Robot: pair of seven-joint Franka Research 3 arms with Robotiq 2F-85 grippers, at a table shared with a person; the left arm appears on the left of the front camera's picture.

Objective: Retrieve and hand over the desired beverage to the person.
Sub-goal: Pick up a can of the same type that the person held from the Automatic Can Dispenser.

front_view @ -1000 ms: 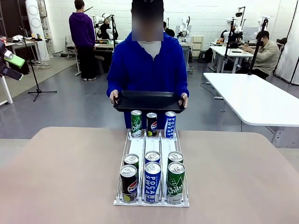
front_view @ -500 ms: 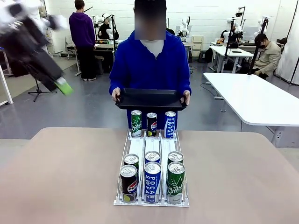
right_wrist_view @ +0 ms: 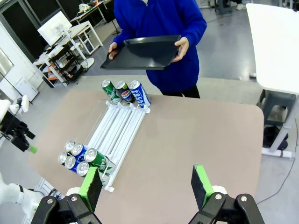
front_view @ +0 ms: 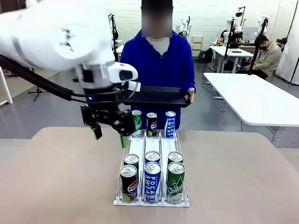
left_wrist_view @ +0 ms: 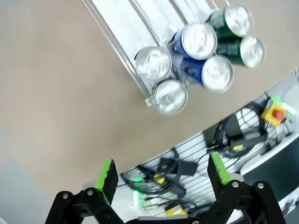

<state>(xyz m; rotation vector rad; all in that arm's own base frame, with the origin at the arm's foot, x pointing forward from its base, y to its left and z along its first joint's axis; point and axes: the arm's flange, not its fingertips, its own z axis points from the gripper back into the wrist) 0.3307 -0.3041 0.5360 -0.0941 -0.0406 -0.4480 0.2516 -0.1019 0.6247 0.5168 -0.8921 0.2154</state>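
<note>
6 cans [front_view: 152,179] grouped at near end of white rack [front_view: 140,148], 2 rows of 3. Right gripper [right_wrist_view: 145,184] seen spread wide, empty, high over table [right_wrist_view: 196,135]. Left gripper [front_view: 110,136] spread wide, nothing held, hung over rack's left rail. 3 far cans [front_view: 152,123] lined at rack's far end. Black tray [front_view: 159,95] held by person [front_view: 159,56] beyond table.

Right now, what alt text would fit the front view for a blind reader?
The robot's open left gripper hangs near a rack of drink cans on a table; beyond, a person in blue holds a black tray.
</note>
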